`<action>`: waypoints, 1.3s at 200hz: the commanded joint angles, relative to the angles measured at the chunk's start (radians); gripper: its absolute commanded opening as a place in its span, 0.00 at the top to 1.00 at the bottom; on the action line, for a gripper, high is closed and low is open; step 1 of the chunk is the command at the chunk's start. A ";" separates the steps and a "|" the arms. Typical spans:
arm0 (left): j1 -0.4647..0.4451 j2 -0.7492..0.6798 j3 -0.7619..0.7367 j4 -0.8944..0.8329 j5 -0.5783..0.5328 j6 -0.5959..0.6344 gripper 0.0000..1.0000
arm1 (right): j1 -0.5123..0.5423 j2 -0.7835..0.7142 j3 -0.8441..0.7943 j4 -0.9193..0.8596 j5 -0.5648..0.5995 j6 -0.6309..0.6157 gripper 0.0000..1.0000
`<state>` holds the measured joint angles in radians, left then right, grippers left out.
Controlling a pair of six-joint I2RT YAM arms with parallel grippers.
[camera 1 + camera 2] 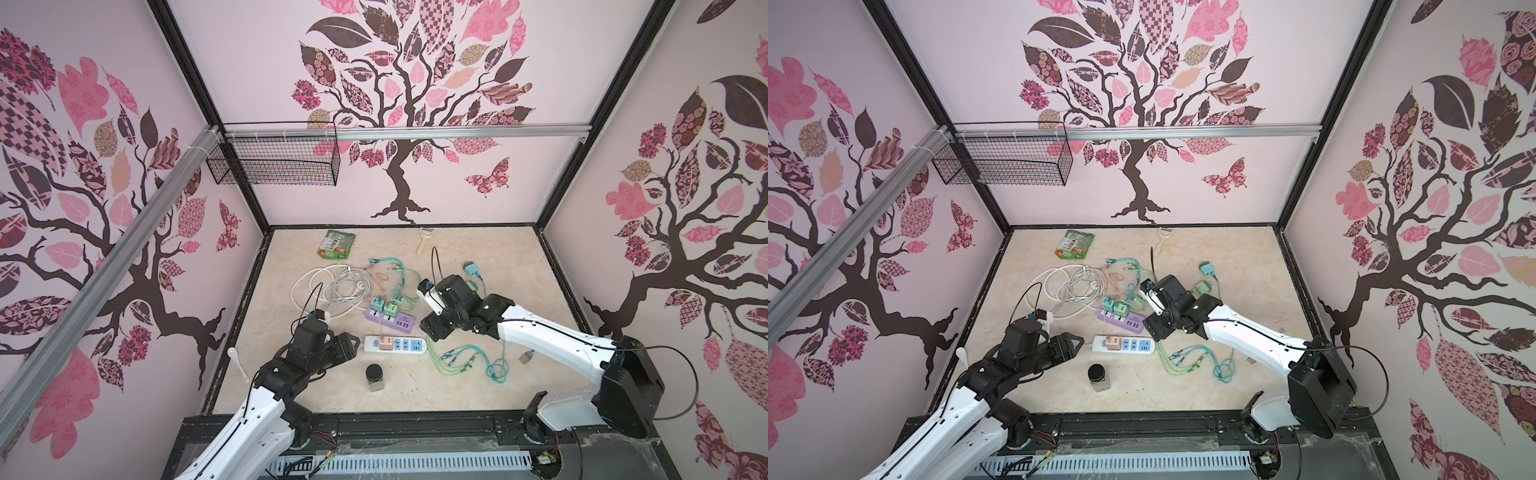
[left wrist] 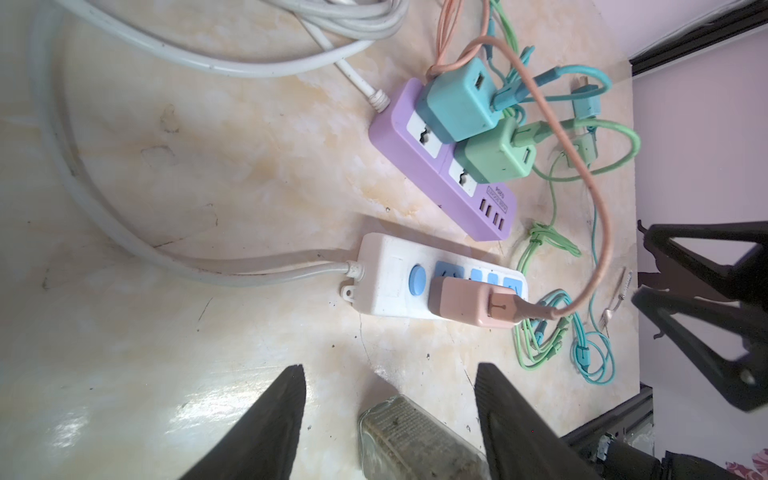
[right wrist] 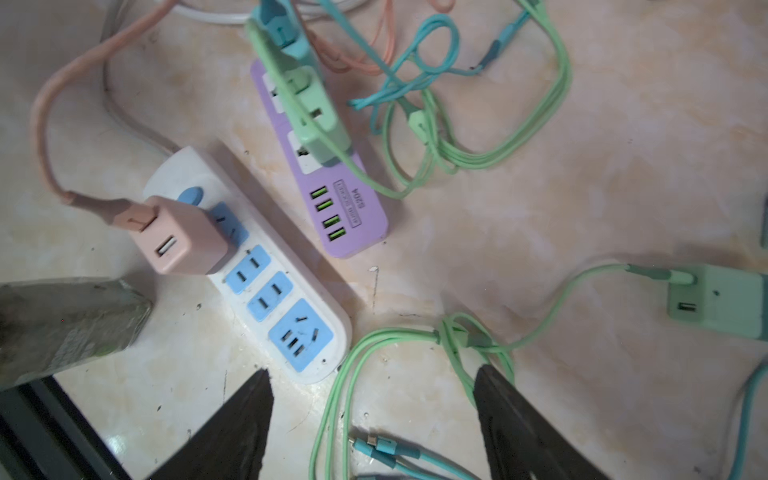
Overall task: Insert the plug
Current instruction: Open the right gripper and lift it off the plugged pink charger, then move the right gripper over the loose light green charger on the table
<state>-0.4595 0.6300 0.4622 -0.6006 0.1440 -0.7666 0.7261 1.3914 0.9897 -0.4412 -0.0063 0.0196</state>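
A pink plug [image 1: 384, 343] [image 3: 183, 237] with a pink cable stands in the white power strip [image 1: 417, 347] [image 3: 178, 170], in the socket beside the blue switch. My left gripper [image 1: 351, 345] [image 2: 389, 370] is open just off the strip's cord end, with nothing between its fingers. My right gripper [image 1: 430, 328] [image 3: 372, 372] is open over the strip's other end and a green cable [image 3: 332, 399], touching neither. The plug shows in both wrist views and in both top views [image 1: 1112, 343].
A purple power strip [image 1: 390, 320] with a teal and a green adapter lies just behind the white one. A black-lidded jar [image 1: 375, 377] stands in front. Green and teal cables [image 1: 457, 357], a coiled white cord [image 1: 332, 286], a fork [image 1: 525, 356] and a spoon [image 1: 237, 361] lie around.
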 commanded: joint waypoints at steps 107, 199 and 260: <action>0.005 0.082 0.220 -0.093 -0.015 0.170 0.29 | -0.321 0.025 -0.098 0.255 0.164 0.289 0.18; 0.003 0.043 0.210 -0.093 -0.017 0.193 0.29 | -0.393 0.211 -0.071 0.340 0.169 0.395 0.21; 0.004 0.043 0.204 -0.085 -0.012 0.193 0.29 | -0.409 0.336 -0.015 0.374 0.175 0.433 0.24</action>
<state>-0.4587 0.6777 0.6422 -0.6899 0.1356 -0.5934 0.3302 1.6730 0.9215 -0.0856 0.1608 0.4210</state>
